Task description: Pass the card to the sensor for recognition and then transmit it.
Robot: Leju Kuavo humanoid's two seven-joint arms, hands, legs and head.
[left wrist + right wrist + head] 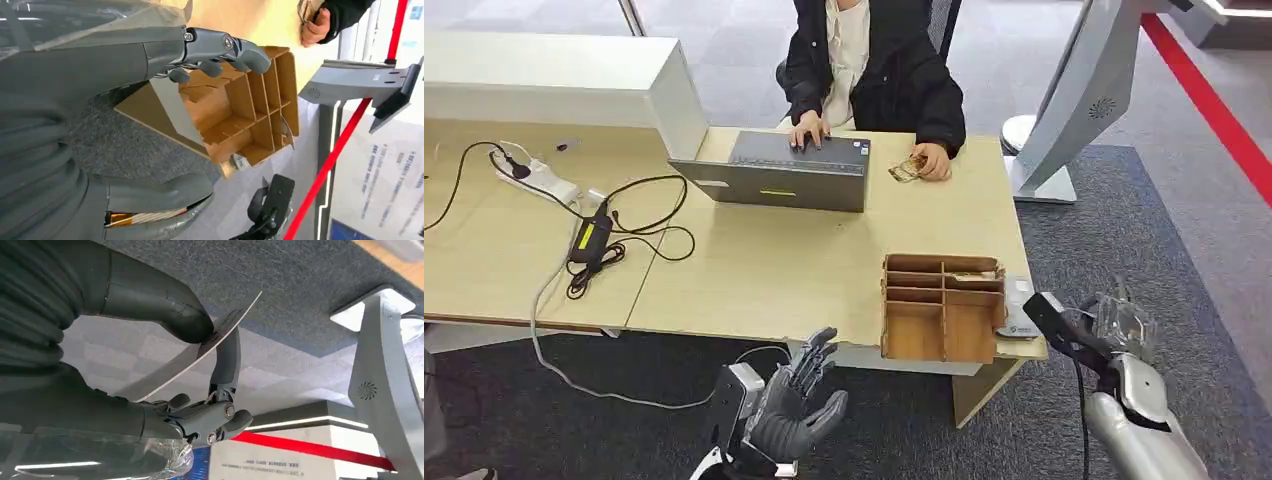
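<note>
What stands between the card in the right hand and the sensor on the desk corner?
Nothing visible does. The right hand pinches the card just off the desk's corner, and the sensor lies there uncovered, beside the wooden organizer, which is not in the path.

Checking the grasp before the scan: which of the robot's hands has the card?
The right hand: its thumb and fingers pinch the thin card. The left hand holds nothing.
</note>
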